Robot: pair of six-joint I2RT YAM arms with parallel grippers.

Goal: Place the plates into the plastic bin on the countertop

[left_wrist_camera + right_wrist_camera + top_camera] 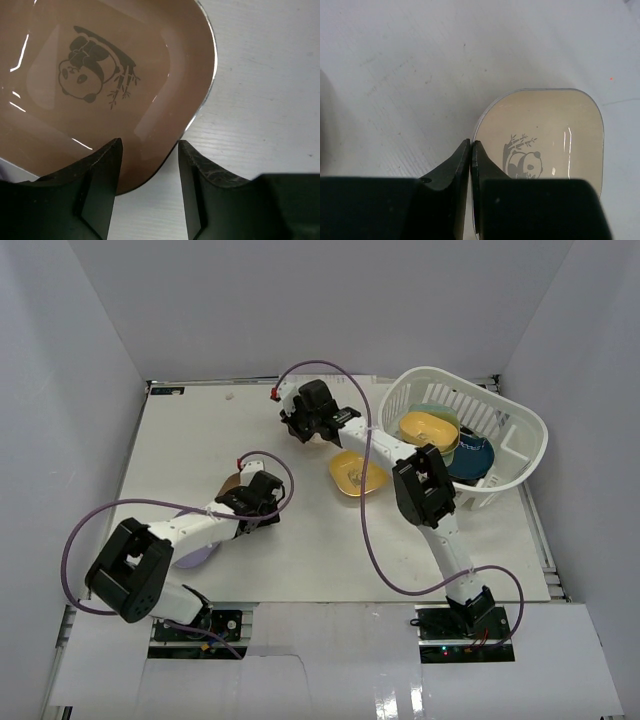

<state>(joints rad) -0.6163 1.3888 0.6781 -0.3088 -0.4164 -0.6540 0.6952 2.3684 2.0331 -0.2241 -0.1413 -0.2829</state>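
Plastic bin at far right of worktop, holding yellow plate and dark blue plate. Second yellow plate just beside bin, flat on worktop. Left end effector spread apart, straddling near corner of brown panda plate. Right end effector pinched together on left rim of beige panda plate. Lavender plate partly under left arm

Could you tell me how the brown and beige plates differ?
The brown plate is darker than the beige plate. The brown plate's rim sits between the open fingers of the left gripper; the beige plate's rim is pinched by the shut right gripper. Both carry a panda print.
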